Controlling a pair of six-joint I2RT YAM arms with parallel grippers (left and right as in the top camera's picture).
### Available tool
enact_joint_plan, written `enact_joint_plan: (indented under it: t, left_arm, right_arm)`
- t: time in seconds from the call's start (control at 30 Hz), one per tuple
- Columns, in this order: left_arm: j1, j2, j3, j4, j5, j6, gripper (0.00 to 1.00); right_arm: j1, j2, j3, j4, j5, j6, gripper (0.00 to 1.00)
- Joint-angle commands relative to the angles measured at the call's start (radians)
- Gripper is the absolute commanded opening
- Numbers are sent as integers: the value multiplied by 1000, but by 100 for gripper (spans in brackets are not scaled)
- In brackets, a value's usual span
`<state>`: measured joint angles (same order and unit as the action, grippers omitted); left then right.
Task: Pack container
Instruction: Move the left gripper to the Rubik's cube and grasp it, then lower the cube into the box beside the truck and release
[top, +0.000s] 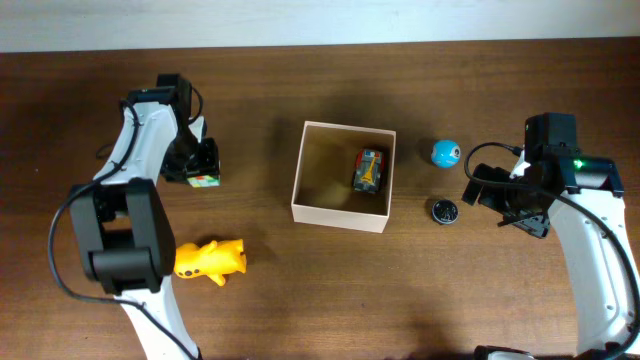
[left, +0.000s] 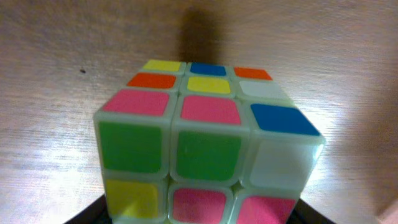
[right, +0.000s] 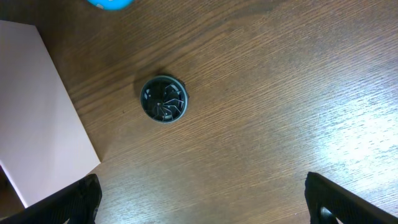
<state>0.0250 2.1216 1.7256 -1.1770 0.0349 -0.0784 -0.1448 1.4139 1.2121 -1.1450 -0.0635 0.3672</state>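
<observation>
Overhead | container (top: 338, 216) between both grippers, touching neither | left gripper (top: 203, 167) at Rubik's cube (top: 205, 180), grip unclear | right gripper (top: 505, 207) fingers spread wide

Left of the white-walled square box (top: 342, 216), the left black gripper (top: 203, 170) clasps a multicoloured puzzle cube (left: 205, 143); right of it, the right gripper (right: 199, 193) points downward, spread wide.
</observation>
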Motion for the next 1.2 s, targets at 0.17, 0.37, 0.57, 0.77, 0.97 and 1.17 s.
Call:
enact_joint_plan:
  t: [0.17, 0.37, 0.57, 0.77, 0.97, 1.17]
  left_arm:
    - [-229, -328, 121, -43, 30, 4, 53]
    - [-438, -351, 116, -4, 23, -51, 54]
    - [-523, -235, 103, 73, 11, -141, 54]
    - [-549, -78, 103, 139, 14, -200, 54]
    - [-550, 37, 103, 149, 10, -221, 54]
    - [-548, 89, 103, 177, -54, -221, 60]
  right_arm:
    - [-8, 3, 16, 0, 20, 8, 99]
    - [-8, 3, 16, 0, 20, 8, 99]
    - [-8, 3, 16, -1, 20, 8, 99]
    - [-8, 3, 16, -2, 20, 8, 98]
    - [-8, 3, 16, -1, 20, 8, 99]
    - [-8, 3, 16, -2, 20, 8, 99]
